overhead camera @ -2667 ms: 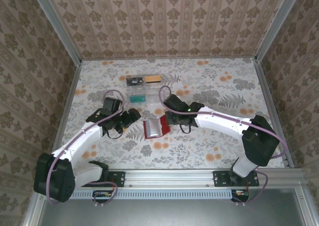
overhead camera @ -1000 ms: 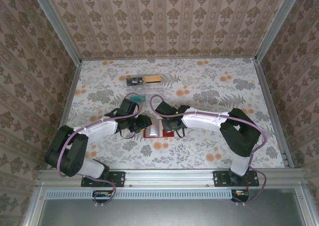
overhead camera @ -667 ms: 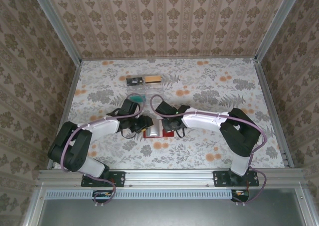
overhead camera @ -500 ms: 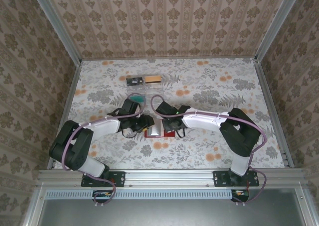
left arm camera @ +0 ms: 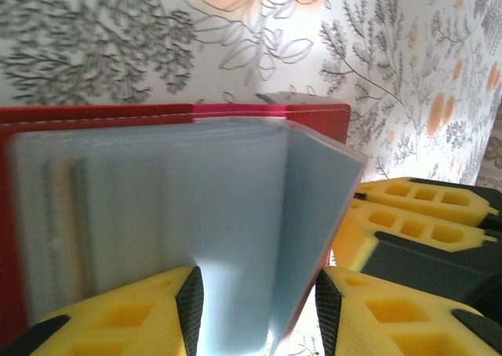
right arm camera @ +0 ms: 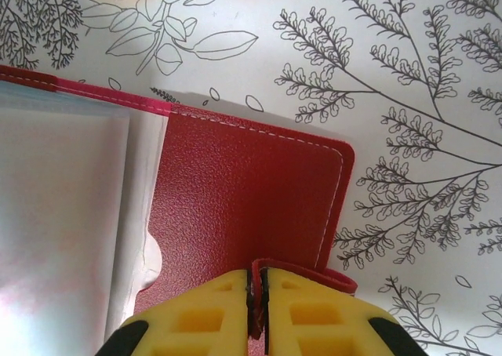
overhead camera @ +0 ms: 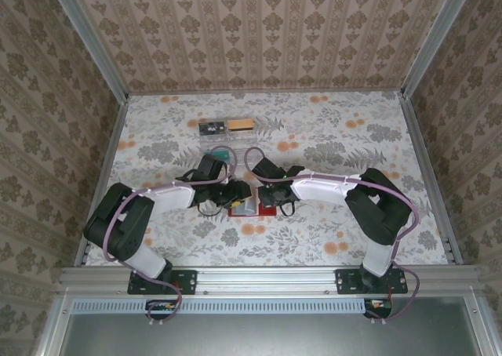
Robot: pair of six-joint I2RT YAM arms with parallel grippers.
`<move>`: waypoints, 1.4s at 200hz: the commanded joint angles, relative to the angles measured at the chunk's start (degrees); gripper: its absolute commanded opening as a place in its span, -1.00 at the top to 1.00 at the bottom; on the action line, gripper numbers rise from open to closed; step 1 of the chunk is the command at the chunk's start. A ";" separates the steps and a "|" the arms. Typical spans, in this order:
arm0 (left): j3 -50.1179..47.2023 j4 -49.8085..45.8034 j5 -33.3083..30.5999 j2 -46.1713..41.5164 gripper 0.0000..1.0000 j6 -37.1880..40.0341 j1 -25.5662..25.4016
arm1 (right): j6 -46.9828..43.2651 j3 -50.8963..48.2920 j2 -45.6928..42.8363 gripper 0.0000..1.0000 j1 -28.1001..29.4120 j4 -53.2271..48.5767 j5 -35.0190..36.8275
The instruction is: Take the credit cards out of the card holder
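top external: clear box (beyond holder)

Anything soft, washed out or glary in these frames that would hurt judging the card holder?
Left wrist: pale sleeves of the card holder smeared and out of focus, bright glare patch low down; table print behind sharper. Right wrist: red cover and stitching crisp, sleeves at left washed out. Top external: even light, no harsh shadows, holder small in frame.

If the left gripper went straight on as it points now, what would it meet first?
Probably the card holder, whose blue sleeves stand between the jaws of the left gripper; depth is unclear.
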 commanded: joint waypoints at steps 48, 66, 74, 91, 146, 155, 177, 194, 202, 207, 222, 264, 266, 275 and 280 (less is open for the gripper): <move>3.54 2.87 3.92 2.27 0.13 0.86 -1.18 | 3.03 -3.77 -3.52 0.70 -2.39 3.31 -3.74; 3.73 1.36 2.98 1.66 0.16 1.12 -1.09 | 2.99 -3.53 -5.66 0.68 -2.41 2.04 -3.00; 3.75 0.55 2.28 1.23 0.16 1.29 -1.09 | 3.07 -3.43 -6.58 0.66 -2.45 1.48 -2.67; 3.81 -1.74 0.43 -0.10 0.13 1.94 -0.84 | 3.15 -3.65 -7.95 0.59 -2.42 0.43 -2.29; 3.81 -11.70 -7.45 -4.58 0.00 5.01 0.00 | 3.08 -5.15 -5.76 0.55 -2.44 -0.03 -1.81; 3.42 -11.94 -7.63 -4.46 0.00 5.08 0.22 | 3.03 -5.26 -5.25 0.55 -2.45 -0.05 -1.48; 2.65 -12.13 -8.25 -3.99 -0.02 4.59 0.35 | 2.83 -5.28 -3.97 0.55 -2.49 -0.21 -0.79; 2.62 -12.53 -8.39 -3.34 -0.03 4.68 0.40 | 2.38 -5.20 -2.87 0.56 -2.48 0.03 -0.85; 2.69 -12.72 -8.50 -3.01 -0.03 4.73 0.40 | 2.20 -5.02 -2.31 0.57 -2.43 0.27 -0.89; 2.72 -12.74 -8.57 -2.88 -0.03 4.72 0.40 | 2.19 -5.02 -2.00 0.57 -2.48 0.36 -0.96; 2.72 -12.74 -8.44 -2.41 -0.03 4.86 0.38 | 2.20 -4.93 -1.49 0.59 -2.42 0.75 -1.21; 2.96 -12.82 -8.02 -0.58 -0.03 4.86 0.34 | 2.25 -5.01 -1.25 0.59 -2.42 1.00 -1.44; 2.98 -12.89 -8.18 -0.52 -0.03 4.82 0.33 | 2.28 -4.95 -1.28 0.59 -2.47 1.05 -1.44; 2.81 -13.11 -8.71 -0.48 -0.03 4.64 0.32 | 2.30 -4.97 -1.25 0.59 -2.42 0.98 -1.45; 2.81 -13.26 -8.93 -0.48 -0.03 4.64 0.32 | 2.29 -4.97 -1.25 0.59 -2.46 0.98 -1.48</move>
